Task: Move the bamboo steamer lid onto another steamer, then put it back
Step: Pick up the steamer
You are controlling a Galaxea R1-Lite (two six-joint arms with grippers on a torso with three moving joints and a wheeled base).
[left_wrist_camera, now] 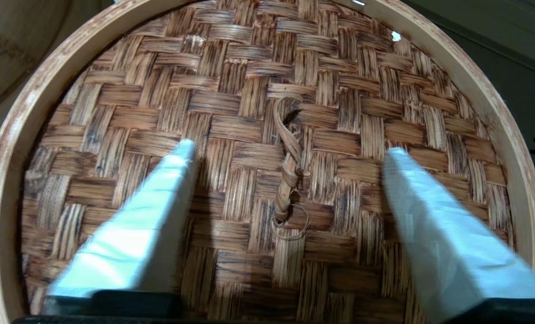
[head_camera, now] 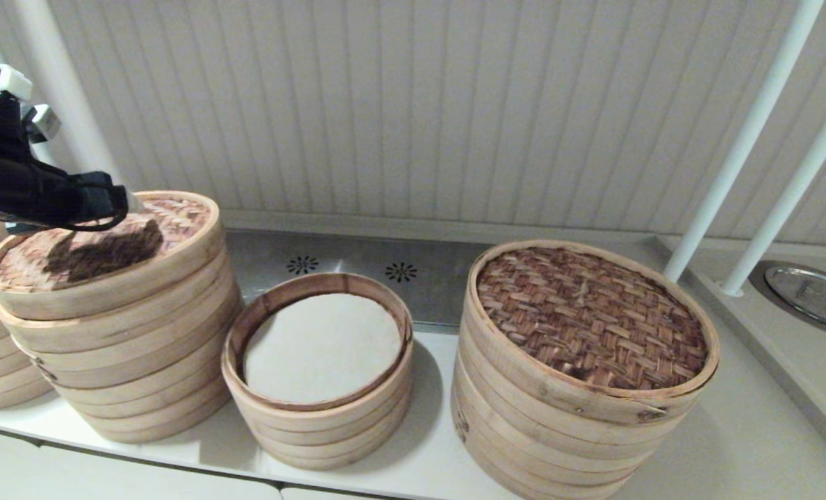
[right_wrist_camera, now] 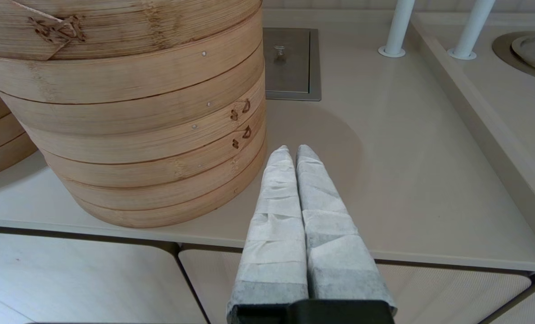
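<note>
Left gripper [left_wrist_camera: 287, 153], fingers spread wide, straddles the loop handle [left_wrist_camera: 288, 171] of the bamboo steamer lid [head_camera: 100, 243], which rests atop the medium steamer stack [head_camera: 135, 347]. The handle's long axis runs between the fingers. Right gripper [right_wrist_camera: 290, 150], pressed closed, idles low by the counter [right_wrist_camera: 406, 180].

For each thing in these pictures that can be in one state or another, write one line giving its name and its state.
Lid: resting on the left stack, not held.
Left hand: open, fingers either side of the lid's loop.
Middle steamer: uncovered, white liner showing.
Large steamer: covered by its dark woven lid.
Right hand: shut, empty, low beside the large steamer.
</note>
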